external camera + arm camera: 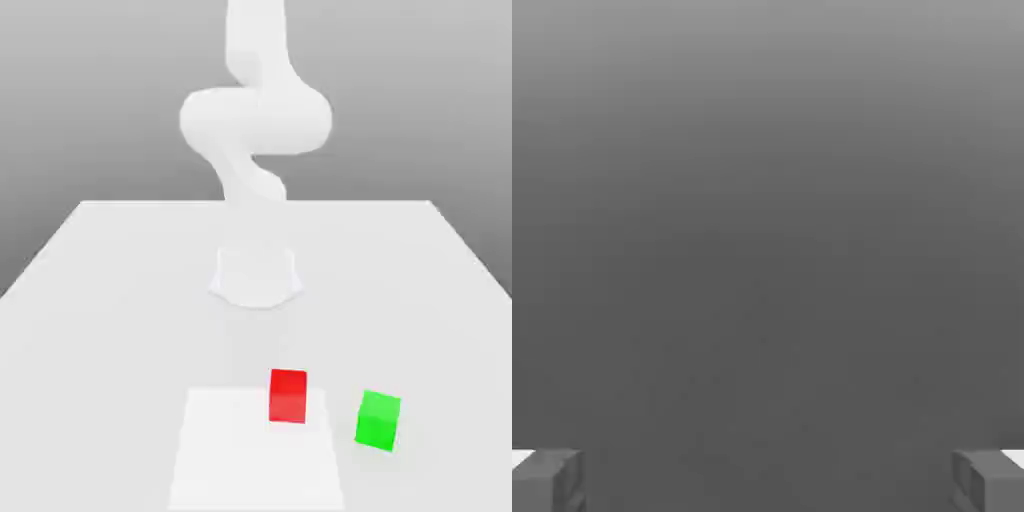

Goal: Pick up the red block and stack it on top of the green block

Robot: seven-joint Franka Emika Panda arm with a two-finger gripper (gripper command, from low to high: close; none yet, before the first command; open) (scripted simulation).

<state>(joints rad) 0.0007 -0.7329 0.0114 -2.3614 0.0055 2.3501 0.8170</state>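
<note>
Exterior view, from its left: the small matte red cube (288, 397) sits upright across the edge of a white square patch (240, 455) on the pale worktop (120, 330), and the bright-green cube (378, 420) rests just beyond it to the right. The red one looks light, stiff and unlikely to slip, best pinched mid-height on two opposite faces; in the hand view the gripper (768, 482) has its fingers spread wide, nothing between them.

Pale table (130, 330), arm base (256, 278) on it. Red block (288, 396) overlaps white square patch (255, 460); green block (378, 420) near, toward the exterior view's right.
</note>
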